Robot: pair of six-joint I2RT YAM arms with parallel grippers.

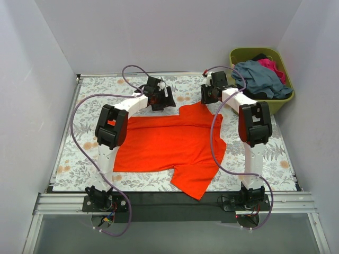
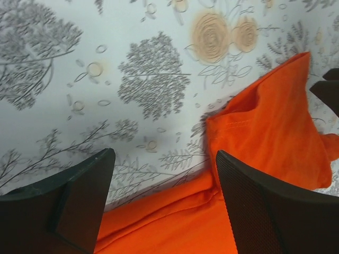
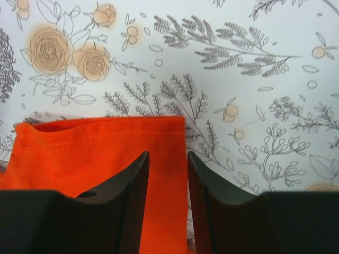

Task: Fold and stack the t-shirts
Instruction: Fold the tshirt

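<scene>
A bright orange-red t-shirt (image 1: 169,143) lies spread on the flower-print table, one sleeve hanging toward the near edge. My left gripper (image 1: 163,100) hovers over the shirt's far edge. In the left wrist view it (image 2: 164,153) is wide open, with orange cloth (image 2: 265,127) below and nothing between the fingers. My right gripper (image 1: 208,95) is at the far right sleeve. In the right wrist view it (image 3: 167,154) stands narrowly open, straddling the sleeve's hemmed corner (image 3: 100,148), which lies flat. More t-shirts fill the basket: slate grey-blue (image 1: 262,78), magenta-pink (image 1: 273,66) and dark.
An olive-green plastic basket (image 1: 244,53) stands at the table's far right corner. White walls close in the table on the left, back and right. A metal rail with both arm bases runs along the near edge (image 1: 169,201).
</scene>
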